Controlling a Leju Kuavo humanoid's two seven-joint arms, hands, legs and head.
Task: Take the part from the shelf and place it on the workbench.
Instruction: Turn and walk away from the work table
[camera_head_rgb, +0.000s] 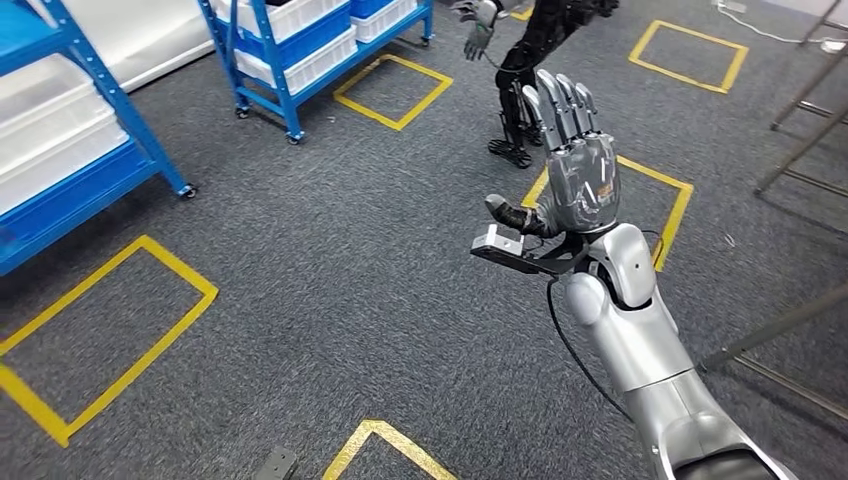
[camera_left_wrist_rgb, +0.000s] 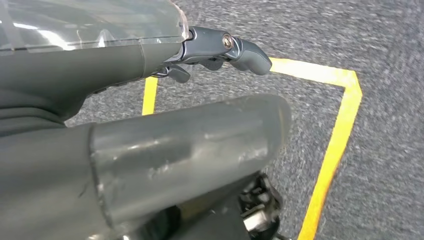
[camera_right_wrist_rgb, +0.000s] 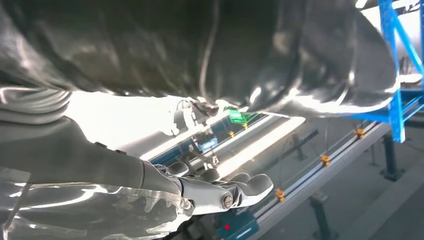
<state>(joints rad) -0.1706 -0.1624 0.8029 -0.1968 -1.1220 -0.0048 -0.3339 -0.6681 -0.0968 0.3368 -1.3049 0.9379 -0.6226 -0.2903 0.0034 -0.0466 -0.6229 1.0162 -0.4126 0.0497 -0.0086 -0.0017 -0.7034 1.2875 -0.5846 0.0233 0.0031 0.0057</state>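
Floor: we see a dark grey coarse-pile carpet (camera_head_rgb: 330, 280) across the head view, marked with yellow tape rectangles (camera_head_rgb: 100, 340), one at the lower left, others at the upper centre and upper right.
Shelving: a blue metal rack on castors (camera_head_rgb: 290, 60) stands at the upper centre of the frame, carrying white plastic bins (camera_head_rgb: 300, 65); a second blue rack with white trays (camera_head_rgb: 60, 150) fills the upper left.
The task's part: we cannot make out any single part among those bins.
Right arm: our silver jointed arm (camera_head_rgb: 650, 370) rises from the lower right toward the centre right.
Right hand (camera_head_rgb: 575, 165): raised upright with its grey back toward the camera, fingers straight and close together, thumb jutting left, nothing held. In the right wrist view the right hand (camera_right_wrist_rgb: 220, 192) looks bare too.
Left hand (camera_left_wrist_rgb: 150, 145): in the left wrist view we see a thick grey thumb and a dark fingertip over carpet and yellow tape; we see nothing held, but whether the fingers are spread we cannot tell.
Other robot: a dark legged machine (camera_head_rgb: 525, 70) stands at the upper centre.
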